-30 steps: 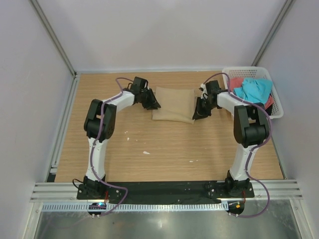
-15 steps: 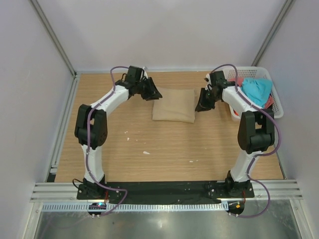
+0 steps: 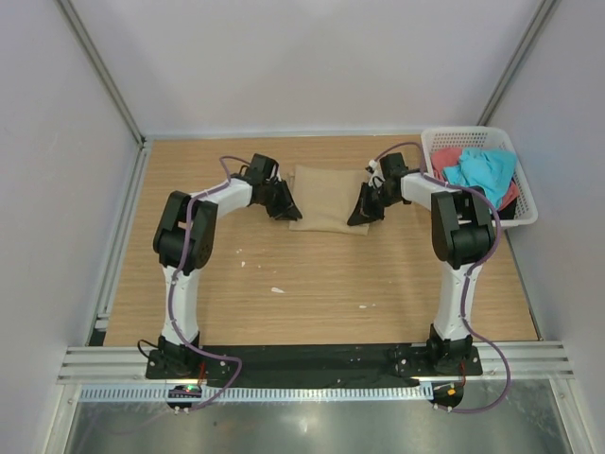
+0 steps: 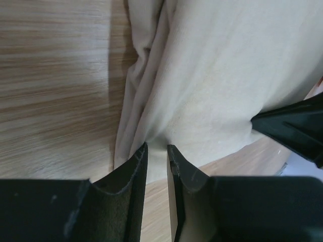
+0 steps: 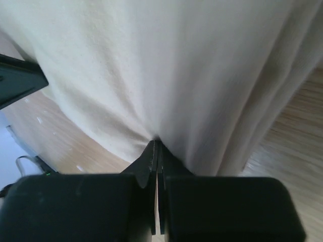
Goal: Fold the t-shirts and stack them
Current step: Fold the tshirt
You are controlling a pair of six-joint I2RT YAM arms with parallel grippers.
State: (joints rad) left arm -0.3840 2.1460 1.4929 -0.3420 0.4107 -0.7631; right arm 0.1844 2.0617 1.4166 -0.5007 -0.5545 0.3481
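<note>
Right gripper (image 5: 156, 146) has just snapped fully closed: the fingers sit flush together with the tips buried in the right edge of the tan t-shirt (image 3: 326, 197). The cloth puckers toward the tips, but I can't tell if a layer is actually caught or if the tips are just nosing into it. Left gripper (image 4: 156, 149) has a narrow slot between the fingers and the shirt's left hem is right at the tips. I can't tell from the wrist view whether it's clamped on the fold or just hovering around it. Half a second ago both grippers were further back, off the far corners of the shirt. Now they've dropped in by its two near corners, facing each other, and each is visible at the edge of the other's wrist view. The shirt is a folded rectangle lying flat at the far centre of the table (image 3: 312, 284), and it looks slightly narrower than it did a moment ago. I read this as tidying or setting up another fold on the tan one, not a finished fold yet. The turquoise t-shirt (image 3: 482, 170) and coral-red t-shirt (image 3: 444, 157) are still bunched in the white basket (image 3: 468, 130) at far right, so most of the job is still ahead. Risk: only one side has a real grip, and the fold skews when lifted.
</note>
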